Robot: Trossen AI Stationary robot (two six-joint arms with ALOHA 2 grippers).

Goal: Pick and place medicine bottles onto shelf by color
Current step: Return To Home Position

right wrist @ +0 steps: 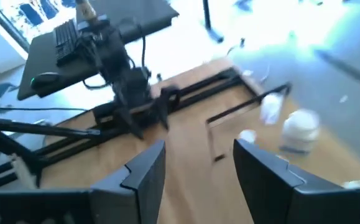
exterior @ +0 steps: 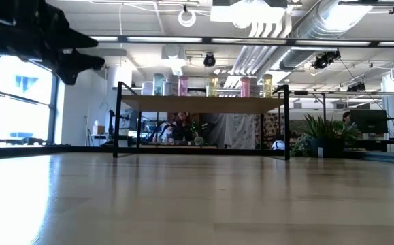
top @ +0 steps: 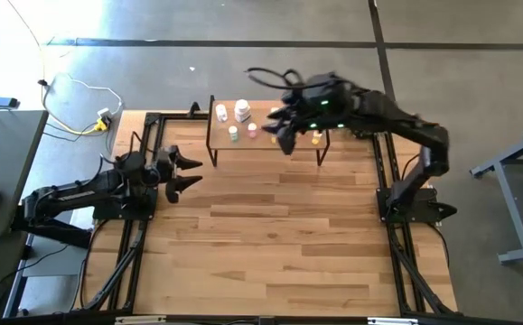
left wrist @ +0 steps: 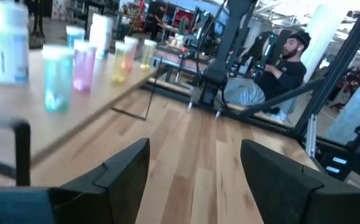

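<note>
Hovering above the shelf of medicine bottles, the right gripper gapes empty; the left gripper waits left, fingers apart.

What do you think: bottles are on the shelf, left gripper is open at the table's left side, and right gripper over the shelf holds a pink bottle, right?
Not quite. The right gripper over the shelf holds nothing: the right wrist view shows it open and empty. The bottles are on the shelf and the left gripper is open at the table's left side.
</note>
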